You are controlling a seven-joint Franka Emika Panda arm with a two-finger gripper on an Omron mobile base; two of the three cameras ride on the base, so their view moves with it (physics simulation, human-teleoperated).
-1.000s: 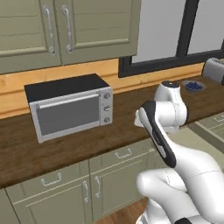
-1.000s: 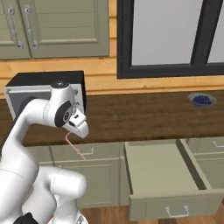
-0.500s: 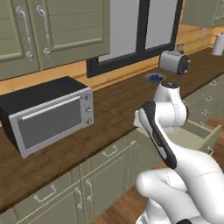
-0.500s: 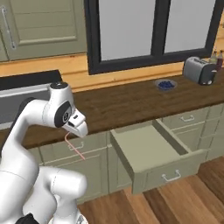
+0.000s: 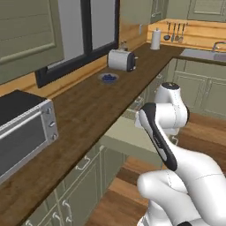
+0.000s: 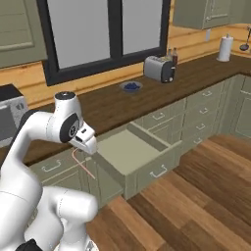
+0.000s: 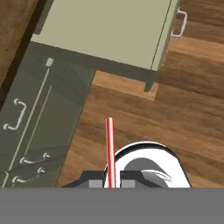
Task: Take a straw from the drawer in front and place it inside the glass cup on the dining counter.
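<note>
Pinching the straw (image 7: 110,148) at its lower end in the hand view: gripper (image 7: 110,183) pressed together on it, thin reddish stick pointing straight out ahead of the fingertips. Seen from the right base view as a pale pink line (image 6: 83,164) slanting down from the gripper (image 6: 78,150), out past the front edge of the table (image 6: 112,105), above the wooden floor (image 7: 175,109). Drawer (image 6: 132,152) pulled out below that front edge, tray bare inside as far as can be told.

Step in hand, by the look of it: carrying the straw away from the drawer toward the glass cup on the dining counter.

To do it well:
- Hold the pinch firm and unchanged; with so thin a stick and so short a bite, likely to swivel or slip at any jolt.
- Swing arm and base smoothly, without sharp stops, so as not to whip the long free end.
- Mind that free end near the open drawer's front (image 7: 168,30) and the cabinet handles (image 7: 15,116); a knock there probably enough to twist the straw in the grip.
- Lift the hand well above table height before nearing any edge, rather than sweeping in low.
- Steer clear of the toaster (image 6: 159,68) and the blue bowl (image 6: 130,87) toward the table's back edge.
- Once at the cup, turn the straw near upright, free end down, centre over the rim, lower inside, and only then spread the gripper.
</note>
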